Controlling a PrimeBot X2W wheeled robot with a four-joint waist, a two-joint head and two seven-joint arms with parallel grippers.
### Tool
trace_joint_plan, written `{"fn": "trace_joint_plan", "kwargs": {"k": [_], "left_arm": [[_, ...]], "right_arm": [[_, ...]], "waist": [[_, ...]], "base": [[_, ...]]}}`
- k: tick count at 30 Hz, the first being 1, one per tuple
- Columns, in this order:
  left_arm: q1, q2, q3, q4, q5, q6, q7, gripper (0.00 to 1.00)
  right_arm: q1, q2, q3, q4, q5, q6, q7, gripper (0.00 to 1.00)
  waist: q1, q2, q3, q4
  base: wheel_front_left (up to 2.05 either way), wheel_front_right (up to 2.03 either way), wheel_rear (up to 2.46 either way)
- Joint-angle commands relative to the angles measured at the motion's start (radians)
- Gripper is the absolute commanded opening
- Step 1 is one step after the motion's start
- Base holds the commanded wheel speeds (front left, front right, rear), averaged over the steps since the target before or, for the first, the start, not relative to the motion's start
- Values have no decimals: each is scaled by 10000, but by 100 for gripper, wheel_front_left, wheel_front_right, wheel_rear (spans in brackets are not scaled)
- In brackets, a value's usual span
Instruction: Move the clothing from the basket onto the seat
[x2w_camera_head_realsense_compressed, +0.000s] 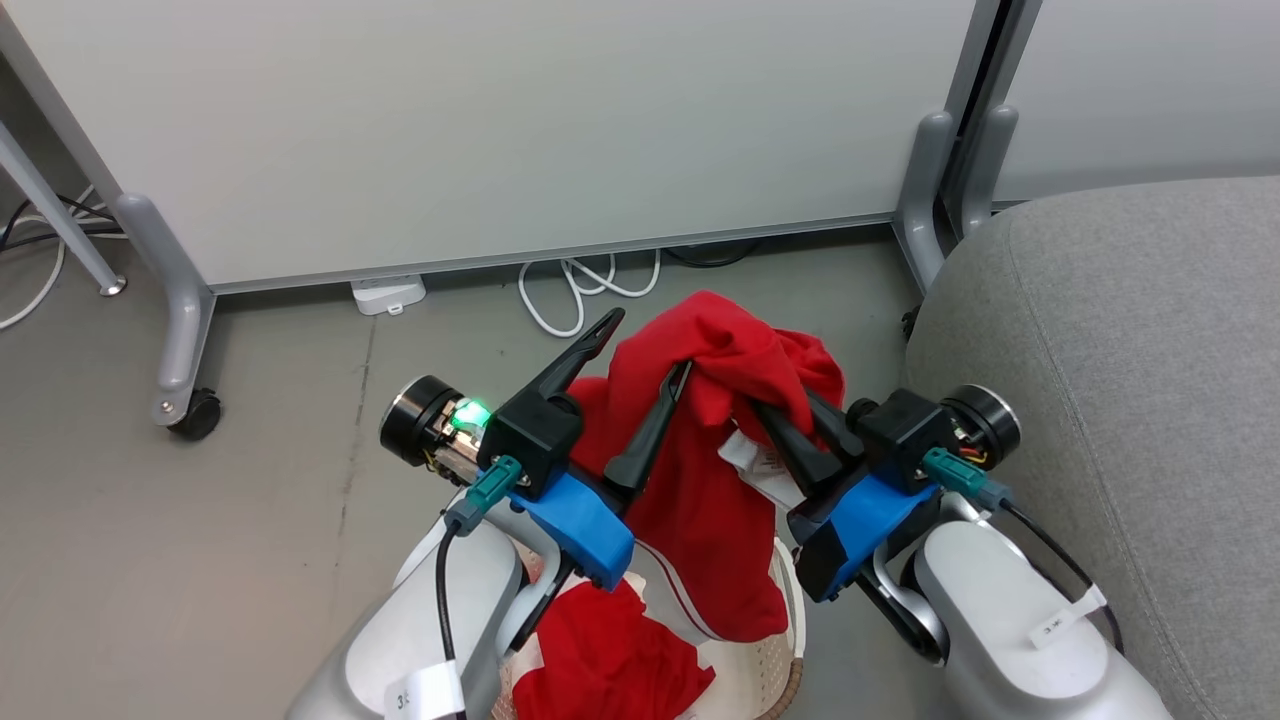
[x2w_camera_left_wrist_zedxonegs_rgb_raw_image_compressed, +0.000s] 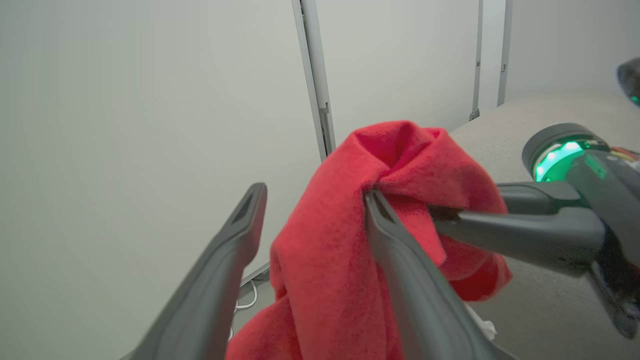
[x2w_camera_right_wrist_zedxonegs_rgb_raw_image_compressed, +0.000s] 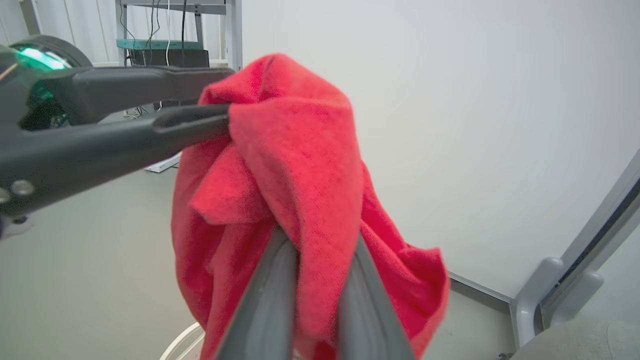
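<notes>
Seat (x2w_camera_head_realsense_compressed: 1150, 420): the grey upholstered cushion takes up the right side of the head view, its rounded left corner just beside the right forearm.
Partition panel (x2w_camera_head_realsense_compressed: 500, 130): a white panel on grey feet stands across the floor (x2w_camera_head_realsense_compressed: 200, 560) behind the action.
Basket (x2w_camera_head_realsense_compressed: 793, 685): the cream perforated tub with its brown rim sits on the floor at the bottom edge of the head view, between the two forearms.
Lifted garment (x2w_camera_head_realsense_compressed: 720, 420): one piece of the red clothing hangs bunched above the basket. Its lower hem trails down to about the far rim.
Second garment (x2w_camera_head_realsense_compressed: 600, 660): more red cloth lies in the basket's left half, awaiting its turn.
Right gripper (x2w_camera_head_realsense_compressed: 775, 415): its fingers are clenched on the top fold of the lifted garment and bear its whole weight.
Left gripper (x2w_camera_head_realsense_compressed: 645, 350): its fingers are spread wide and grasp nothing. The inner one rests against the cloth's left side and the outer one stands apart from it.
White tag (x2w_camera_head_realsense_compressed: 760, 460): a label dangles from the cloth just beside the right fingers.
Step in hand: likely the carry to the seat on the right arm alone.
Doing it well: draw the left fingers back from the cloth first so they snag nothing. Raise the garment until the hem clears the rim and swing it over the seat's left corner. Lower it well in from the edge before letting go, or it may slide to the floor.
</notes>
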Motion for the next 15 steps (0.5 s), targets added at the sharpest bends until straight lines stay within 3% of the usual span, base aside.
{"fn": "trace_joint_plan", "kwargs": {"k": [1,9,15], "left_arm": [[135,-16,51,12,63,-47,-52,100],[326,-69,71,-291,221,-63,-50,100],[460,0,159,-625,397,-61,-43,100]], "right_arm": [[197,17,-228,-101,28,1,-3,0],[562,34,-1370,-496,-61,1,-3,0],[910,8,-2320,-1105,-220,1,-3,0]], "waist": [[0,0,15,4],[0,0,160,-280],[0,0,434,-1004]], "base": [[0,0,0],[0,0,0],[0,0,0]]}}
